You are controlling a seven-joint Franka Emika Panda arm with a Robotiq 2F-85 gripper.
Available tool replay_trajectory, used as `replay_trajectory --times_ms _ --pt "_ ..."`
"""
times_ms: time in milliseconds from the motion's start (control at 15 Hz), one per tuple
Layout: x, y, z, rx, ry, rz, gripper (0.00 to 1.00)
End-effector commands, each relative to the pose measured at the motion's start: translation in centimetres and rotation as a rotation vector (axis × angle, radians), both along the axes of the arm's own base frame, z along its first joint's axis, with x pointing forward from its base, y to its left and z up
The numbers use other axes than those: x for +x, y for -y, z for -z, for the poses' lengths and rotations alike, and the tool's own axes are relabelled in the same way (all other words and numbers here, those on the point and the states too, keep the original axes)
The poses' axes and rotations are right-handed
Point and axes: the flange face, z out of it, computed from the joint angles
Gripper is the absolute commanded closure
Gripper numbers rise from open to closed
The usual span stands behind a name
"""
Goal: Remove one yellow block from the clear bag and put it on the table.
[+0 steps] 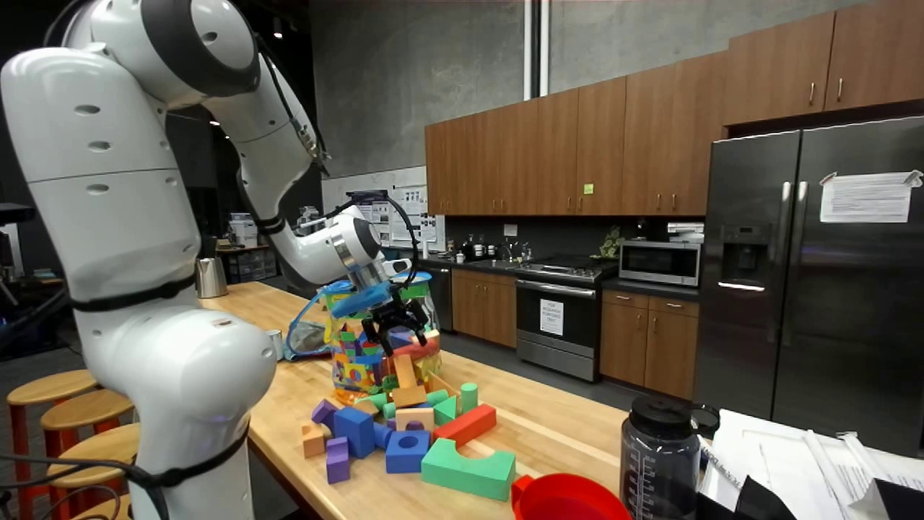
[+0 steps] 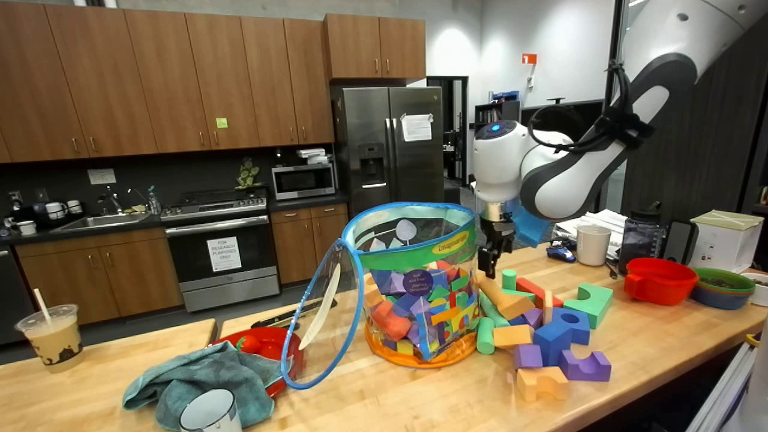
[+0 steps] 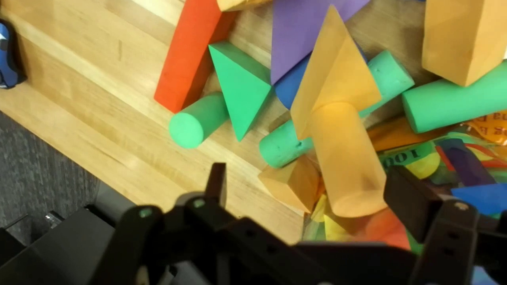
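The clear bag stands upright on the table (image 2: 654,348), its green top band (image 2: 396,259) around an open mouth. Many-coloured blocks show through its wall, including a yellow one (image 2: 405,347) low down. A yellow-orange cylinder (image 2: 493,293) leans outside the bag among loose blocks; it also shows in the wrist view (image 3: 344,154). My gripper (image 2: 489,270) is beside the bag, above the leaning cylinder, pointing down. In the wrist view the gripper (image 3: 309,180) is open and empty, the cylinder's near end lying between the fingers in the picture. Whether a finger touches it, I cannot tell.
Loose blocks, such as a green arch (image 1: 469,469) and blue block (image 1: 408,451), lie beside the bag. A red cup (image 1: 574,498) and dark bottle (image 1: 660,458) stand beyond them. The bag's lid (image 2: 324,312) hangs open toward a red plate (image 2: 279,390) and teal towel (image 2: 204,378).
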Motion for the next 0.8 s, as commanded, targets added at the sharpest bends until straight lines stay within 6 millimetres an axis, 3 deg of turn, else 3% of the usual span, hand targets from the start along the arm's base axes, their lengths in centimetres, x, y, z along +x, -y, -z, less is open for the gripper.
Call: replay_trajectory --times_ms 0,200,267,733 --pt "1.5 -0.4 -1.7 0.056 -0.017 -0.062 0.0" --pt "2.0 -0.6 -2.6 0.064 -0.026 -0.119 0.0" --pt "3.9 -1.3 -5.2 0.072 -0.028 -0.134 0.0" --pt "7.3 -1.8 -13.1 0.031 -0.088 -0.265 0.0"
